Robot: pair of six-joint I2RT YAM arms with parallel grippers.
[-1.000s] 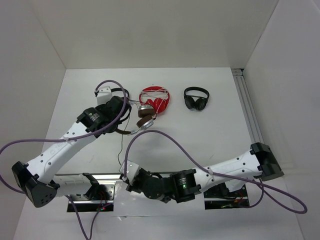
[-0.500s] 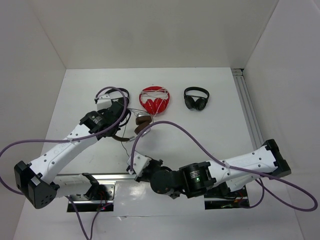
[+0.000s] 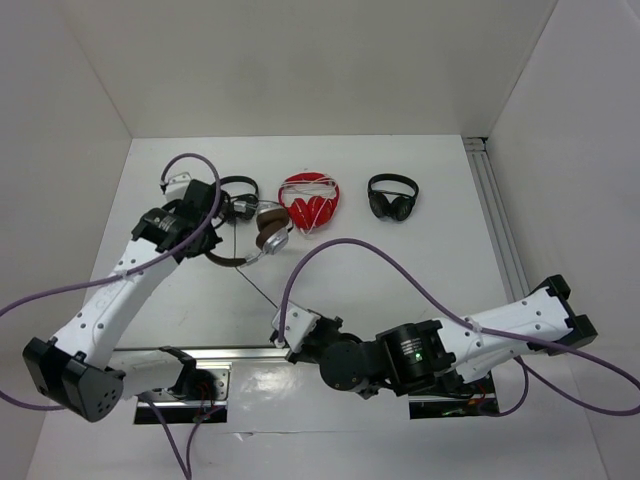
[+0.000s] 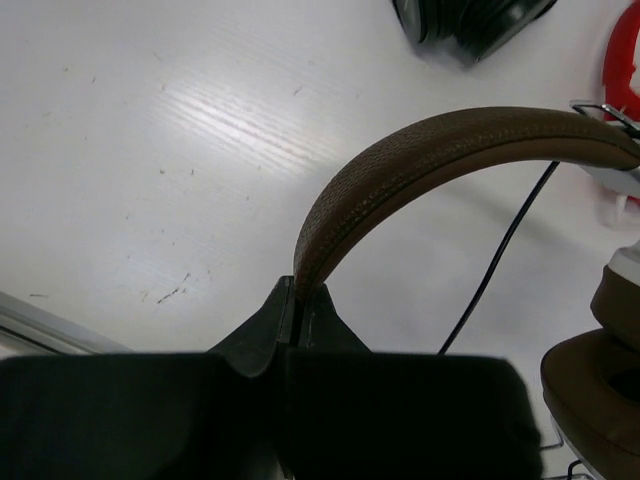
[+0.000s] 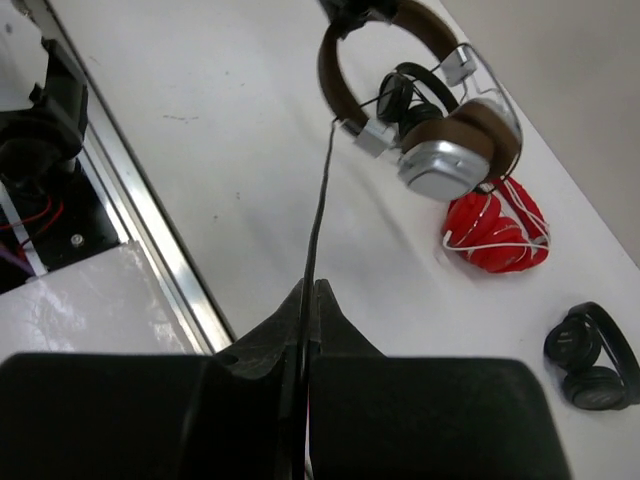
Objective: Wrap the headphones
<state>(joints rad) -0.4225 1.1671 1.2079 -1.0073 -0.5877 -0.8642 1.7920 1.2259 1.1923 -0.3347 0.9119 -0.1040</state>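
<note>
My left claw [image 4: 297,292] is pressed together on the brown headband [image 4: 420,150] of the headphones [image 3: 268,235], pinching it near the middle. From there the band arches away to the upper right of my left wrist view, over the white tabletop [image 4: 150,150]. In the overhead view the headphones are upper left of centre. Their silver-and-brown ear cups [image 5: 440,170] are just beside the red pair [image 3: 310,203] and a small black pair [image 3: 238,200]. My right claw [image 5: 308,292] is pinched on the thin black cable [image 5: 320,200], which runs straight and taut from my fingertips up toward the headphones. Another black pair [image 3: 392,197] lies well apart, right of the red one.
</note>
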